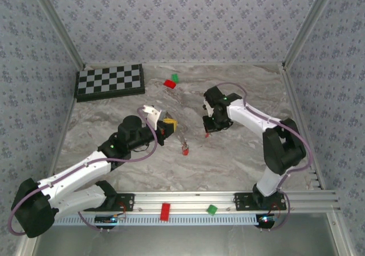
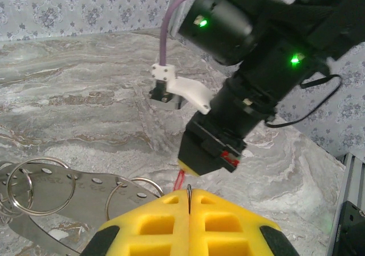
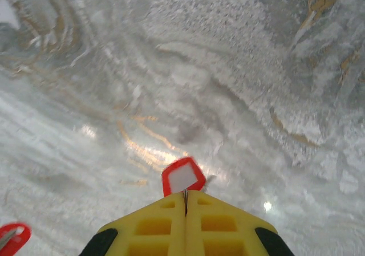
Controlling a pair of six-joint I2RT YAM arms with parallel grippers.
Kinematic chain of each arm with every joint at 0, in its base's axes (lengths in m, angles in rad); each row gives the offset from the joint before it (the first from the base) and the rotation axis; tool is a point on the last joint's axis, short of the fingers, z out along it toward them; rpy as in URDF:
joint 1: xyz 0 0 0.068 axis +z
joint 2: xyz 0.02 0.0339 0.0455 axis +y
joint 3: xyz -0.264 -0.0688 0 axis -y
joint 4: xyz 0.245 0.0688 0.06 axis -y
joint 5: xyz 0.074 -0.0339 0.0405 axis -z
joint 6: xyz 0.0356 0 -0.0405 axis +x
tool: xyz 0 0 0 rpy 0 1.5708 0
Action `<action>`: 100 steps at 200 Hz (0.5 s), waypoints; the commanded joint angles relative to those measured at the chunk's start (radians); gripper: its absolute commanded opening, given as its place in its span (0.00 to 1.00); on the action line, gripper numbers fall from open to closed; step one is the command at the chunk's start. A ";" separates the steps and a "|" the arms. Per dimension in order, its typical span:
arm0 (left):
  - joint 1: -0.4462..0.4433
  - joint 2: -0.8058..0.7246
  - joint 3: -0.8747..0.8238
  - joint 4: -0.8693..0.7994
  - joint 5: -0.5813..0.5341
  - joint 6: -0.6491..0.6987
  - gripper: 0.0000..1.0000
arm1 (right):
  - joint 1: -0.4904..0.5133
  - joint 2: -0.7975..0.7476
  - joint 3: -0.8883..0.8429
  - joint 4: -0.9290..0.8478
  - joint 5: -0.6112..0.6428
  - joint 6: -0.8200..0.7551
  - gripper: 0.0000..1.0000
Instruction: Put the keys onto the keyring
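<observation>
Between the right tool's (image 3: 185,196) clenched fingers, a key (image 3: 182,176) shows its red-rimmed pale head; the left tool (image 2: 189,193) pinches the grey keyring's (image 2: 85,194) wire loop.

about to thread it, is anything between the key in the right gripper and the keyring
Nothing visible. The right gripper holds the key just beyond the left gripper, which pinches the keyring; only air lies between. A loose key lies off to the side.
</observation>
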 commanded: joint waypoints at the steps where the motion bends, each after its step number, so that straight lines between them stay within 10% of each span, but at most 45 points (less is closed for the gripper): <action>1: -0.006 -0.008 0.002 0.049 0.001 -0.016 0.00 | 0.014 -0.065 -0.031 -0.075 0.022 0.032 0.00; 100: -0.006 -0.009 0.001 0.051 0.001 -0.019 0.00 | -0.005 0.021 0.004 -0.102 -0.059 0.002 0.00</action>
